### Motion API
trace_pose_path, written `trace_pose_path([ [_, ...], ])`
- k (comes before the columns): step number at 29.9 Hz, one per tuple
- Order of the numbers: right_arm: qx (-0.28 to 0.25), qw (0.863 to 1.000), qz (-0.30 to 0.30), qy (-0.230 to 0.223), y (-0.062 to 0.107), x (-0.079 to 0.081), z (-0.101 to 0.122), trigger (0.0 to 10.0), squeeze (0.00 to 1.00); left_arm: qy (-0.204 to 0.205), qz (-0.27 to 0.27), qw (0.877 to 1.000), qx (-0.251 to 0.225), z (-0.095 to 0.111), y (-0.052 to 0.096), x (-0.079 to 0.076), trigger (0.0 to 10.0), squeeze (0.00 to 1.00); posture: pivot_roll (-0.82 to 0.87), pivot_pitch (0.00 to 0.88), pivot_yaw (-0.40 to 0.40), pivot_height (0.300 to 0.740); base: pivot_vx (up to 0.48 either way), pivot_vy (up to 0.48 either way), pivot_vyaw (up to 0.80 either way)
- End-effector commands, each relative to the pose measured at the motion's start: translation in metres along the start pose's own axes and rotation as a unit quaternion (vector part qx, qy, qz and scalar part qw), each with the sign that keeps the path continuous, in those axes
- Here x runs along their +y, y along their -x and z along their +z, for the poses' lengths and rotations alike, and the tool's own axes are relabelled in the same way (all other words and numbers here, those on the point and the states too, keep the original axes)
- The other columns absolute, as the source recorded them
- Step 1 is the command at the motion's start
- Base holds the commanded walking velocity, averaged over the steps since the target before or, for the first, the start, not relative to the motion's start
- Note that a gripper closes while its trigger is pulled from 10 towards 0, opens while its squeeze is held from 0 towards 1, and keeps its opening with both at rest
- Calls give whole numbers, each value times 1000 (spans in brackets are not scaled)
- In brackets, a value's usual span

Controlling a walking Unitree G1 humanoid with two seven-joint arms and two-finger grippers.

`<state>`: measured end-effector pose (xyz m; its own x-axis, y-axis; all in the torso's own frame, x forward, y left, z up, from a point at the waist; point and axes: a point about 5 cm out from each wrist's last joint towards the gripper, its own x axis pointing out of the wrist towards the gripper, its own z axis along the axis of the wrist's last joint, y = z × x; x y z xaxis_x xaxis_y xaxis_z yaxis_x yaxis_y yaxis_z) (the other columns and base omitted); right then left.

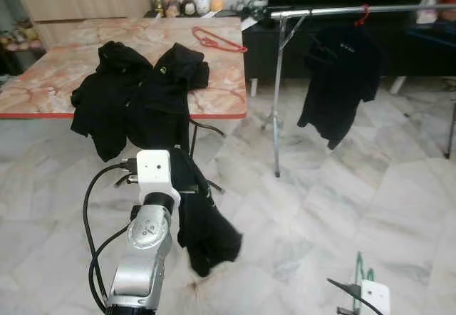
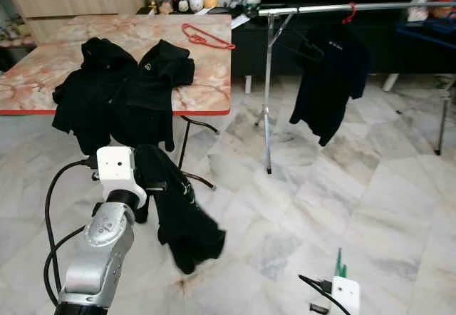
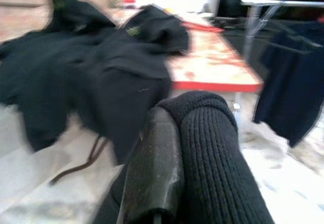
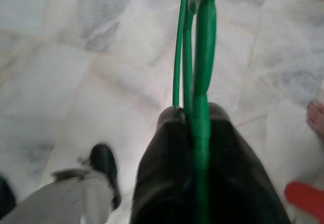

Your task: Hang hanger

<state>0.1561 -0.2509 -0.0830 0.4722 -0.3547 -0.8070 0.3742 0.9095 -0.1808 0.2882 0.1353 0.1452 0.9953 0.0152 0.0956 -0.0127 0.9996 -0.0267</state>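
Note:
My left gripper (image 1: 184, 189) is held out above table height in front of the table and is shut on a black garment (image 1: 203, 226), which droops from it toward the floor. In the left wrist view one black finger (image 3: 154, 173) presses against the garment's knitted cloth (image 3: 212, 153). At the lower right, my right gripper (image 4: 195, 120) is shut on a green hanger (image 4: 200, 57), whose thin wire pokes up over the floor (image 1: 360, 265). The metal clothes rail (image 1: 356, 10) stands ahead to the right, with a black shirt (image 1: 342, 73) hanging from it on a red hanger.
A marble-topped table (image 1: 228, 87) with a red edge stands ahead on the left. It carries a heap of black clothes (image 1: 135, 94) and a spare red hanger (image 1: 217, 40). A dark TV cabinet (image 1: 260, 48) sits behind the rail. The rack's leg (image 1: 276, 101) reaches down to the marble floor.

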Motion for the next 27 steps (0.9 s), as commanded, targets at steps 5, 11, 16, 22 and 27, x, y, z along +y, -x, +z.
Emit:
trace_pose_path([
  [5, -2, 1000, 4, -8, 0, 3, 3, 10000, 0, 1, 6, 1000, -15, 9, 0, 2, 10000, 0, 30, 0, -27, 740, 0, 295, 0],
  [11, -2, 1000, 5, -9, -1, 4, 4, 10000, 0, -5, 7, 1000, -17, 10, -1, 2, 10000, 0, 30, 0, -28, 740, 0, 291, 0],
  [16, -4, 1000, 4, -10, -1, 4, 6, 10000, 0, -5, 6, 1000, -19, 11, -1, 1, 10000, 0, 29, 0, -30, 740, 0, 229, 0],
  [22, -5, 1000, 6, -9, -1, 3, 8, 10000, 0, -4, -9, 1000, -28, 13, 0, -3, 10000, 0, 32, 0, -32, 740, 0, 0, 0],
  [27, -5, 1000, 8, -7, -1, 3, 9, 10000, 0, 8, -13, 999, -31, 14, 0, -4, 10000, 0, 31, 0, -33, 740, 0, 0, 0],
])
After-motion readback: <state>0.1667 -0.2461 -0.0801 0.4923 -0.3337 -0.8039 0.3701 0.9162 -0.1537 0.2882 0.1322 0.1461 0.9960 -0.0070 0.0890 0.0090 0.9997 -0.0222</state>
